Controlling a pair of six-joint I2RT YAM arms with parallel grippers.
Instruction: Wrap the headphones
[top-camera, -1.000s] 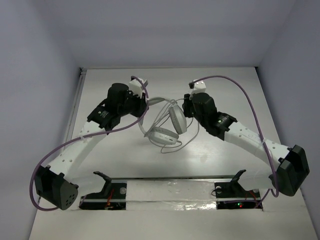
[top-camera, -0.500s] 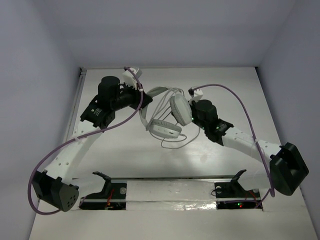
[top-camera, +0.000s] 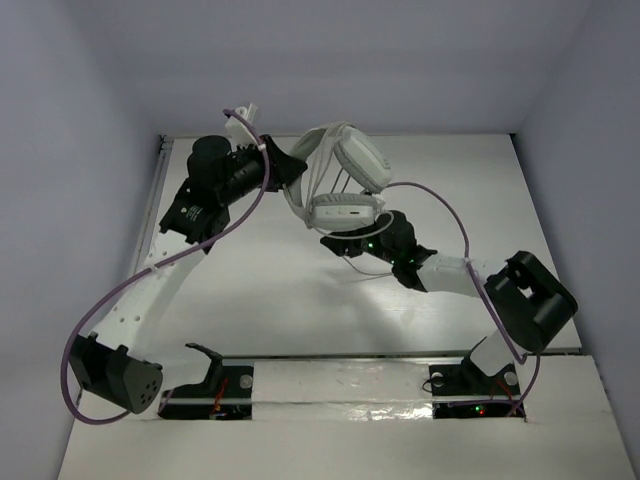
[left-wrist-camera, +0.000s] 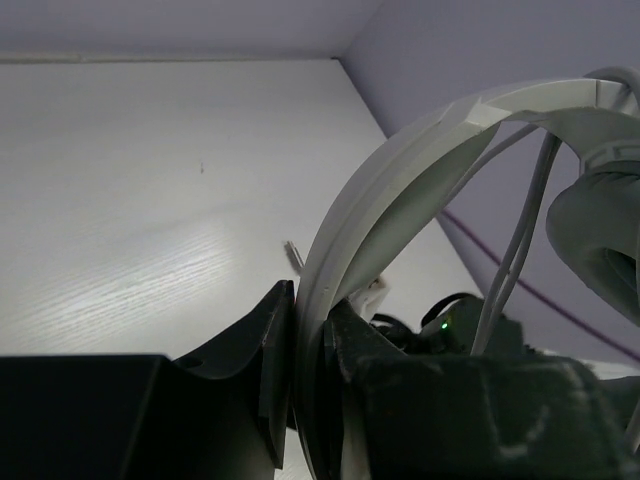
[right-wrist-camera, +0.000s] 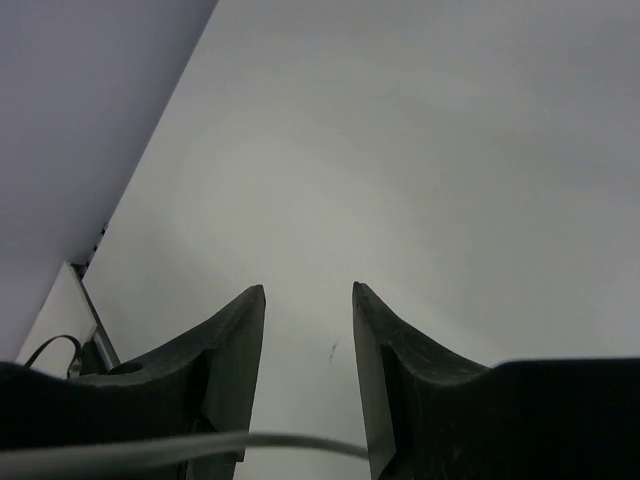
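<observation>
A white table (top-camera: 250, 300) boxed in by pale lilac walls (top-camera: 80, 120) fills the overhead view. The white over-ear headphones (top-camera: 345, 208), with a curved plastic band and oval padded earcups, are at the far middle and appear to be raised off the surface. The left gripper (top-camera: 288, 172) holds them from the left. The right gripper (top-camera: 345, 243) sits just beneath the lower earcup, and the thin grey cable (top-camera: 365, 278) droops in a loop beside it.

In the left wrist view, the black jaws are clamped on the thin edge of the headband (left-wrist-camera: 400, 190). An earcup (left-wrist-camera: 600, 230) and two cable strands hang at the right. So narrow a pinch could let the headphones swivel or slip if the cable is tugged.

In the right wrist view, the jaws stand apart with nothing between the tips, and the cable crosses low near their roots. Closing here may miss it, or a finger may snag it and drag the headphones loose.
</observation>
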